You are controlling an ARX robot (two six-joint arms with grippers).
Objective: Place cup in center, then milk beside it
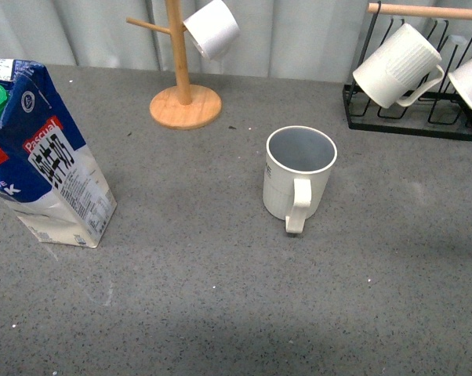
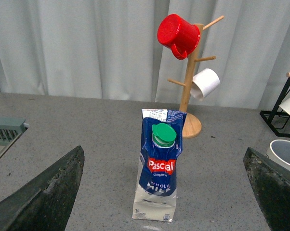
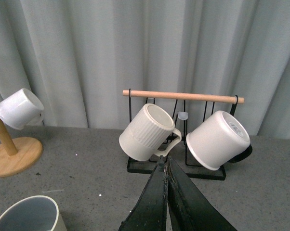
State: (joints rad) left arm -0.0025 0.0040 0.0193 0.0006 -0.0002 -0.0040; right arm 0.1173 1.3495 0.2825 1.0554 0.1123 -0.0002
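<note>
Open grey bench (image 1: 220,313) fills the near ground in the front view, with neither arm in that picture. At the near left the milk (image 1: 44,157) stands upright, long axis vertical, its red band reading "Pascual" above black characters on the side. The left wrist view adds "WHOLE MILK" and "1L", with the green cap turned toward the left pincer (image 2: 163,151), which is released, its fingers spread wide and short of the carton. The cup (image 1: 299,172) stands upright around the middle of the bench, well apart from the milk, mouth up, handle toward the camera; no lettering can be read on it. Bare bench lies on every side of it. The right pincer (image 3: 165,162) is clenched on nothing. At the far edge, before a curtain, stand a wooden mug tree (image 1: 185,106) and a black wire rack (image 1: 412,125) holding a ribbed white mug (image 1: 397,66).
</note>
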